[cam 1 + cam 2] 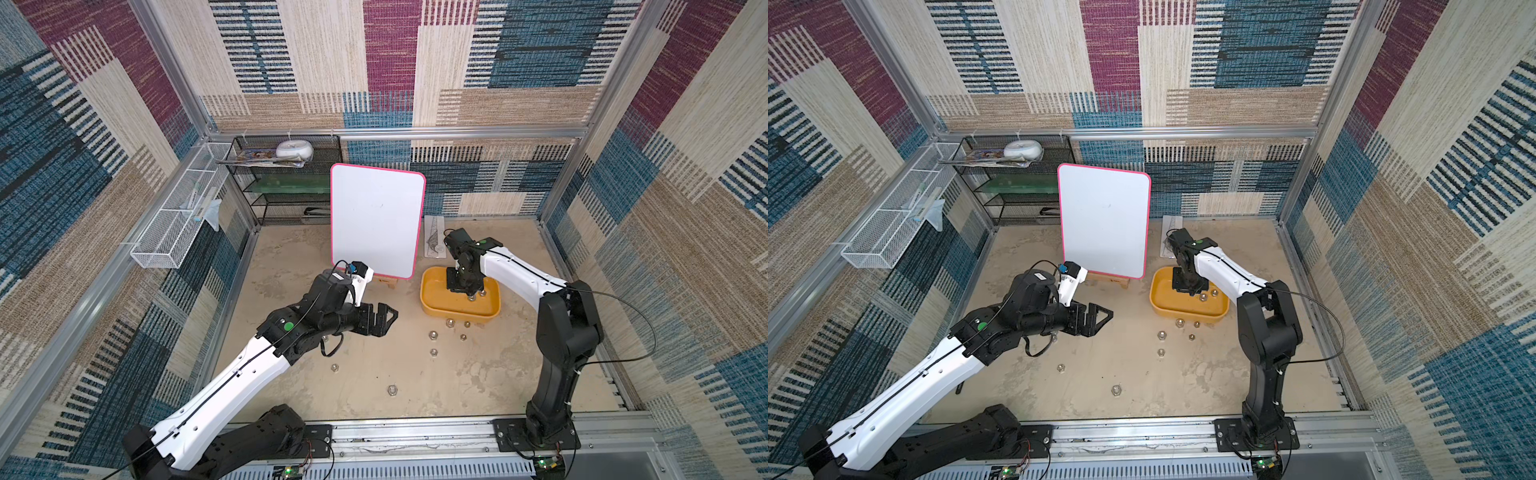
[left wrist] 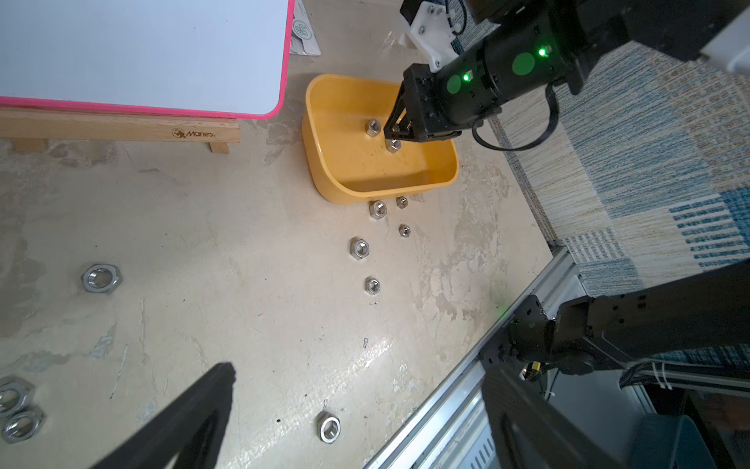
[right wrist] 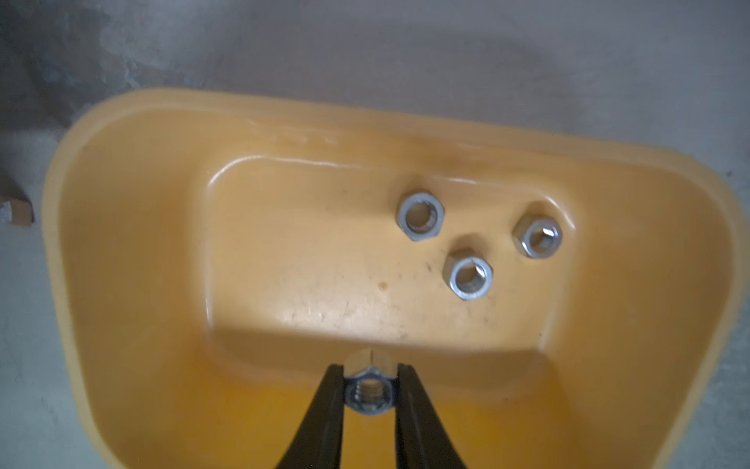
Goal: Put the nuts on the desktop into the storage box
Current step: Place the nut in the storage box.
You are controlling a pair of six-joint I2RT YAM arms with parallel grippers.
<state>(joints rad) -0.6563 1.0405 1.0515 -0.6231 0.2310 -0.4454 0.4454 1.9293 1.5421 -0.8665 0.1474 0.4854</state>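
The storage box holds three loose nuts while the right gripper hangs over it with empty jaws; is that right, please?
Not quite: the right wrist view shows the right gripper shut on a nut, not empty. The storage box does hold three loose nuts.

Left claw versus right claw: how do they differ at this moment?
Left claw is wide open and empty; right claw is shut on a nut. Left claw reaches sideways above the desktop; right claw points down into the box. Both are black.
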